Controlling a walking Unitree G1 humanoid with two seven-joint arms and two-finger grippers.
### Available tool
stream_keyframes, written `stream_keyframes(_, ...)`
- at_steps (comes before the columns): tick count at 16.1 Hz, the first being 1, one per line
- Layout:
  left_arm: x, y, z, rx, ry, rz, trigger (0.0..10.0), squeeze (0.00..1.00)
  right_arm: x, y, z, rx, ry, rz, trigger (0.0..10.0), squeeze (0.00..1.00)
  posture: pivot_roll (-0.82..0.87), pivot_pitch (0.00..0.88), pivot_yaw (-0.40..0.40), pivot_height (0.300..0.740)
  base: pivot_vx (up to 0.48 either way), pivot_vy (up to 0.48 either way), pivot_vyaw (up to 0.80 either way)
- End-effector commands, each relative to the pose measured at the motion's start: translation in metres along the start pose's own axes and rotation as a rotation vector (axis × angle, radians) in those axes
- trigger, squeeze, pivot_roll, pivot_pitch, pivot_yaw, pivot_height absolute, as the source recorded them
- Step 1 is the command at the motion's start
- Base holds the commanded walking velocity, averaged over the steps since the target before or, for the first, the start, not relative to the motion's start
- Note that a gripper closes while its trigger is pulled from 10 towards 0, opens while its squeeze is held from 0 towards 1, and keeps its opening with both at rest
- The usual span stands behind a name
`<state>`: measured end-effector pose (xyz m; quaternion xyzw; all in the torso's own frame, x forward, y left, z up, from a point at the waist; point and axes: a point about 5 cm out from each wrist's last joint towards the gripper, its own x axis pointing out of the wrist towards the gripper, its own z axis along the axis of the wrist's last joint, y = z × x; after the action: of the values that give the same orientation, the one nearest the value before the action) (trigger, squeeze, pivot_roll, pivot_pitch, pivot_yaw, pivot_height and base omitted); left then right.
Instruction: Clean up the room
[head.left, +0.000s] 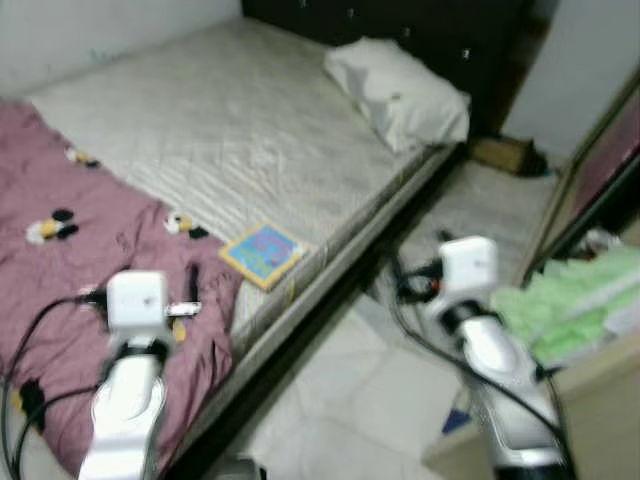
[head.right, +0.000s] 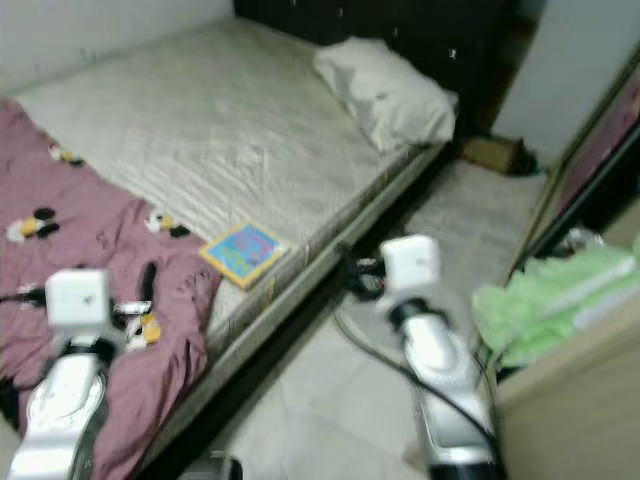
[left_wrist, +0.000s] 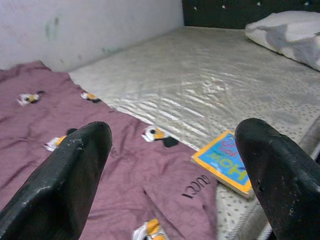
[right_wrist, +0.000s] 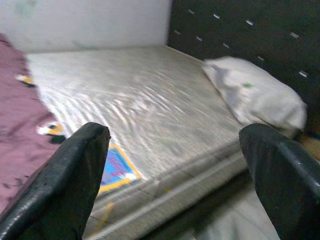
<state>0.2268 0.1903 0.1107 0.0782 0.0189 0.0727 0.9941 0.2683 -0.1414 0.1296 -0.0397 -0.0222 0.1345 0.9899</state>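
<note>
Left eye view: a bed w/ a bare pale quilted mattress, a crumpled white pillow at the dark headboard end, and a mauve blanket w/ cartoon-mouse print bunched over the foot end. A thin blue-and-yellow picture book lies flat near the mattress edge, just beside the blanket. Left hand hovers above the blanket, fingers spread wide, holding nothing; book sits between them in the wrist view. Right hand hangs over the pale floor beside the bed, fingers also wide, empty. Green crumpled cloth lies on a beige worktop at right.
</note>
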Motion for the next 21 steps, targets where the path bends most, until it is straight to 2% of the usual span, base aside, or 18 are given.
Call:
stream_keyframes(1, -0.002, -0.007, 0.001, -0.016, -0.003, -0.028, 10.0, 0.00, -0.003, -0.010, -0.002, -0.021, 0.010, -0.041, 10.0, 0.00, -0.03, 0.074, -0.052, 0.740, 0.000, 0.000, 0.80)
stream_keyframes(6, 0.004, -0.006, 0.003, -0.041, -0.007, -0.062, 10.0, 0.00, -0.002, -0.011, -0.002, -0.026, 0.007, -0.057, 10.0, 0.00, -0.03, 0.075, -0.061, 0.740, 0.000, 0.000, 0.80)
stream_keyframes(11, 0.001, -0.016, 0.004, -0.087, -0.003, -0.137, 10.0, 0.00, -0.002, -0.009, -0.002, -0.023, 0.002, -0.061, 10.0, 0.00, -0.03, 0.075, -0.054, 0.740, 0.000, 0.000, 0.80)
stream_keyframes(17, 0.003, -0.020, 0.009, -0.101, -0.020, -0.182, 10.0, 0.00, -0.007, -0.006, -0.006, -0.011, 0.010, -0.068, 10.0, 0.00, -0.03, 0.078, -0.050, 0.740, 0.000, 0.000, 0.80)
stream_keyframes(21, -0.002, -0.029, 0.012, -0.143, -0.035, -0.252, 10.0, 0.00, -0.009, -0.007, -0.007, 0.013, 0.003, -0.086, 10.0, 0.00, -0.03, 0.075, -0.048, 0.740, 0.064, 0.000, 0.60)
